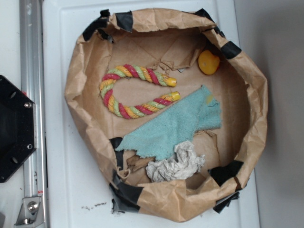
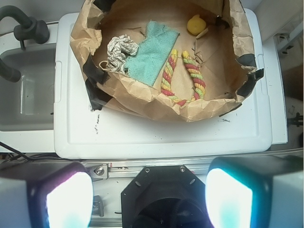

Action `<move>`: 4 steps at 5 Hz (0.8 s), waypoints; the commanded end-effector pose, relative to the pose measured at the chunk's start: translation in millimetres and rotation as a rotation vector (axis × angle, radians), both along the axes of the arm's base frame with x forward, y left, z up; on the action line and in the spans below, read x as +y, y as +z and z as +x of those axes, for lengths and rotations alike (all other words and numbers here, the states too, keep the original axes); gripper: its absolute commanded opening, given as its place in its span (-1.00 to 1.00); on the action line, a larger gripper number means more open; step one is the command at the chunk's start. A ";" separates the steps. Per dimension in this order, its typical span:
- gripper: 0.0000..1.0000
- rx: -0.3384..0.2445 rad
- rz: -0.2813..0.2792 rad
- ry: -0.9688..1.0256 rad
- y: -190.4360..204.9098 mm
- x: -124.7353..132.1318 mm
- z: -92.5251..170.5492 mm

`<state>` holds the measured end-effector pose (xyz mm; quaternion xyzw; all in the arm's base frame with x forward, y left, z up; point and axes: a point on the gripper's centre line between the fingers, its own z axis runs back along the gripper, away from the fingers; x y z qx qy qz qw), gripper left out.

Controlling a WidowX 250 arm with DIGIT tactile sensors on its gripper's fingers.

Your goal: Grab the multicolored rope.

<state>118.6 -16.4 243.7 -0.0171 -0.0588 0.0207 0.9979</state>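
Wrist view puts my gripper (image 2: pixel 149 192) at the bottom edge, its two pads (image 2: pixel 69 199) glowing and spread wide with nothing between them, hanging above the arm's black base and the metal rail, well short of the work. Everything I care about lies straight ahead of the fingers, up the frame, across the white lid (image 2: pixel 156 135): the brown paper basin (image 2: pixel 142 97) with black tape on its rim. Reading its contents from left to right in this view, I see a crumpled grey-white paper wad (image 2: pixel 119 50), then the teal cloth (image 2: pixel 152 52), then the multicolored rope (image 2: pixel 183 76), and farther back a small yellow toy (image 2: pixel 195 24). The rope sits just right of the cloth, near it and perhaps touching along one edge; I cannot tell for sure. It is bent into a U whose closed bend faces me, tucked just behind the near paper wall, while both yellow-capped ends point away. So its two legs run roughly along my line of approach. By my judgement, the move ahead is a long reach forward and over that near wall, then down onto one leg, with the jaws closing across it. The exterior view confirms the rope (image 1: pixel 130 90) lies flat on the basin (image 1: pixel 76 95) floor, apart from the toy.
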 end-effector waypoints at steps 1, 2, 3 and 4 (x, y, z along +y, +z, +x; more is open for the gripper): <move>1.00 0.000 0.000 0.000 0.0 0.0 0.0; 1.00 -0.023 0.036 -0.054 -22.3 19.3 50.0; 1.00 -0.001 0.043 0.009 -47.7 43.0 80.6; 1.00 0.087 0.029 0.029 -87.8 47.3 94.4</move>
